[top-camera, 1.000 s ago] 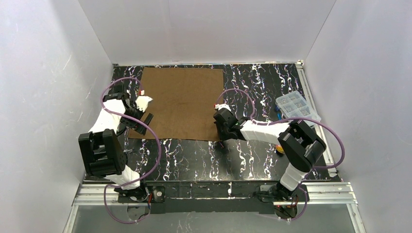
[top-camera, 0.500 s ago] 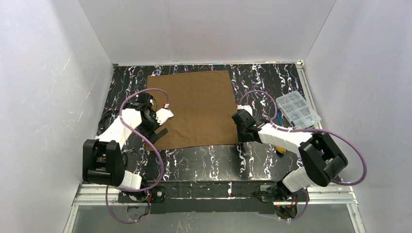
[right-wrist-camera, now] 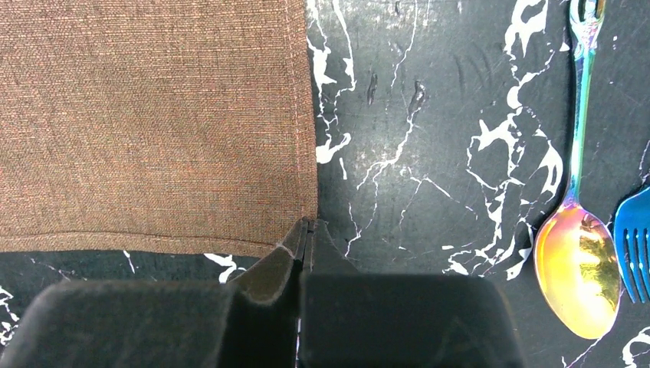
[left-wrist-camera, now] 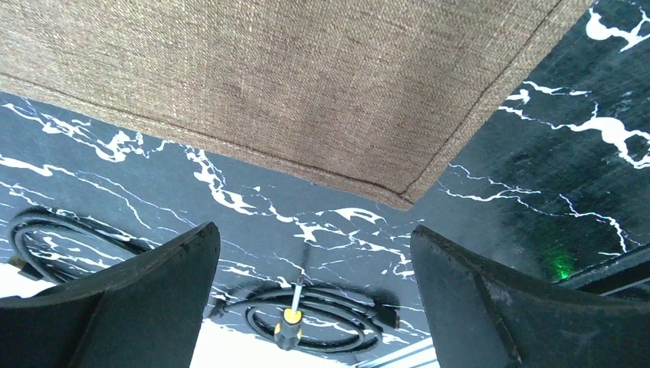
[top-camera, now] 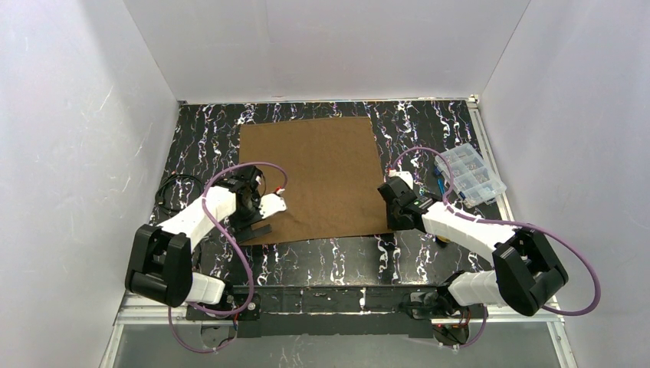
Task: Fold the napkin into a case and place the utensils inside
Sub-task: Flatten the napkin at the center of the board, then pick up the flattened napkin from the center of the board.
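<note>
The napkin (top-camera: 313, 176) is lying spread flat on the marbled table (top-camera: 337, 257), slightly skewed and with no fold in it yet; the right gripper (right-wrist-camera: 306, 230) is clenching its near right corner, a lip of brown cloth rising into the closed jaws, probably so the corner can be lifted and carried over; the left gripper (left-wrist-camera: 314, 238) is hanging with its jaws released and wide, the near left corner sitting just ahead of the gap and not between the fingers (a matching pinch seems to be the aim, so both corners travel together); to the right of the cloth and apart from it, a spoon (right-wrist-camera: 576, 261) with a gold-pink bowl and a blue fork (right-wrist-camera: 633, 249) are waiting on the bare table; a clear plastic box (top-camera: 469, 172) is sitting further out towards the right edge; a coiled cable (left-wrist-camera: 322, 314) and a small screwdriver (left-wrist-camera: 290, 326) are lying beyond the left corner; nothing is resting on the napkin, so the fold looks unobstructed, though the right arm is reaching across above the utensils.
</note>
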Controlling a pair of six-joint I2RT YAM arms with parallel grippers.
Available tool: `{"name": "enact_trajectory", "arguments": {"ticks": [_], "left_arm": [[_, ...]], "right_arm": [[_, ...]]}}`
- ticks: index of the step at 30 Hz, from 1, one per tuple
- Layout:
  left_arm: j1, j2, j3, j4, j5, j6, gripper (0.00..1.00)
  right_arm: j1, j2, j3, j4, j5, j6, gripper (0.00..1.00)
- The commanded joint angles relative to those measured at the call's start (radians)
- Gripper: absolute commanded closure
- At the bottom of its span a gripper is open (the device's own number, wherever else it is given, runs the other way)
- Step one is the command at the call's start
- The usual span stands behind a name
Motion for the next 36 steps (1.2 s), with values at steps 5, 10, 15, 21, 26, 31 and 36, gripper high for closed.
{"name": "enact_trajectory", "arguments": {"ticks": [5, 10, 15, 21, 26, 31, 36], "left_arm": [[-0.052, -0.035, -0.073, 0.019, -0.005, 0.027, 0.12], [-0.06, -0.043, -0.131, 0.044, -0.018, 0.051, 0.16], [-0.059, -0.049, -0.165, 0.094, -0.035, 0.062, 0.24], [-0.059, -0.05, -0.181, 0.204, -0.033, 0.036, 0.77], [-0.059, -0.097, -0.155, 0.195, 0.033, 0.003, 1.0], [-0.059, -0.175, -0.087, 0.083, 0.081, 0.02, 1.0], [-0.059, -0.235, 0.006, -0.092, 0.144, 0.022, 1.0]], "right_arm": [[-0.002, -0.022, 0.004, -0.05, -0.037, 0.035, 0.99], [-0.002, -0.02, 0.007, -0.051, -0.048, 0.037, 0.99], [-0.002, -0.022, 0.026, -0.059, -0.045, 0.034, 0.99], [-0.002, -0.035, 0.048, -0.067, -0.041, 0.025, 0.99], [-0.001, -0.049, 0.069, -0.092, -0.035, 0.008, 0.99], [-0.002, -0.082, 0.109, -0.152, -0.009, -0.006, 0.99], [-0.002, -0.157, 0.146, -0.256, -0.016, 0.015, 0.99]]}}
